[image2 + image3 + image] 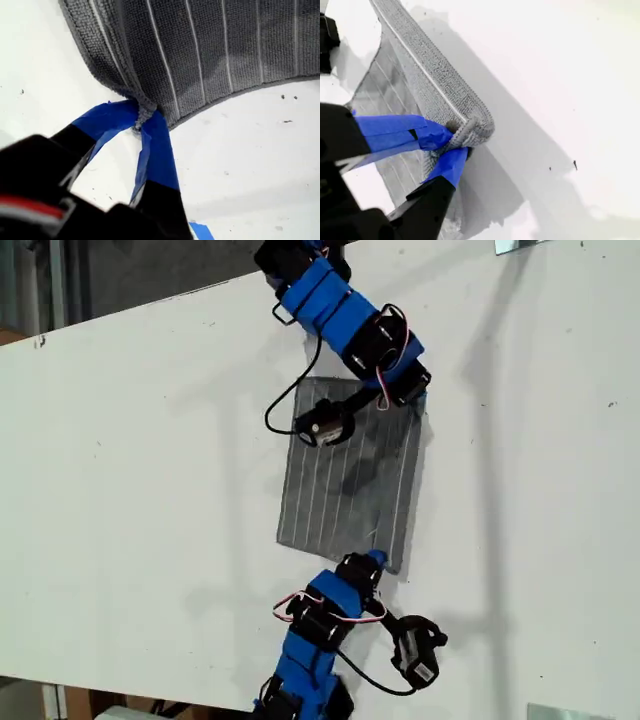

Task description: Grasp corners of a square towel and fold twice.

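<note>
The grey striped towel (350, 480) lies on the white table (150, 490) as an upright rectangle in the middle of the exterior view. My first gripper (375, 560) comes from that view's bottom and is shut on the towel's near right corner (145, 112); the striped cloth (210, 45) rises away from the blue-taped fingertips. My second gripper (415, 398) comes from the exterior view's top and is shut on the far right corner (470, 132). In the second wrist view the towel's doubled edge (435, 85) runs off toward the other arm.
Black cables loop from both arms, one over the towel's upper part (285, 405). The table's far edge (150, 305) slants across the exterior view's top left. Metal pieces sit at that view's top right (520, 245) and bottom right (565, 710). Blue tape (202, 231) marks the arms.
</note>
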Tool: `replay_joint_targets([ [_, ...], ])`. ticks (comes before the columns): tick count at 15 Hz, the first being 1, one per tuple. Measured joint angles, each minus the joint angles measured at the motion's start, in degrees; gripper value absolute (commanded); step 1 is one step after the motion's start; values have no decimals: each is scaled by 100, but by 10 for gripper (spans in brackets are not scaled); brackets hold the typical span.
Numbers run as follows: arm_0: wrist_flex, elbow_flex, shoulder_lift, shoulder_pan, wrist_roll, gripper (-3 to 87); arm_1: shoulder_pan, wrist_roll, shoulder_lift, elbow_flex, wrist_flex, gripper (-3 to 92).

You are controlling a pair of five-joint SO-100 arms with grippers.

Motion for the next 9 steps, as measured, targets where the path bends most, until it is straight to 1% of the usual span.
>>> replay_joint_targets([
  [1,-255,0,-35,202,-141,-3,-97,0,0,0,-132,-1],
  [3,-580,0,-44,466,-325,-3,-211,0,0,0,-343,-1],
  [7,-1547,35,-633,562,-773,-3,-396,26,-457,0,-1143,-1],
  [9,-1793,35,-861,642,-967,-3,-466,35,-457,0,-1257,-1],
])
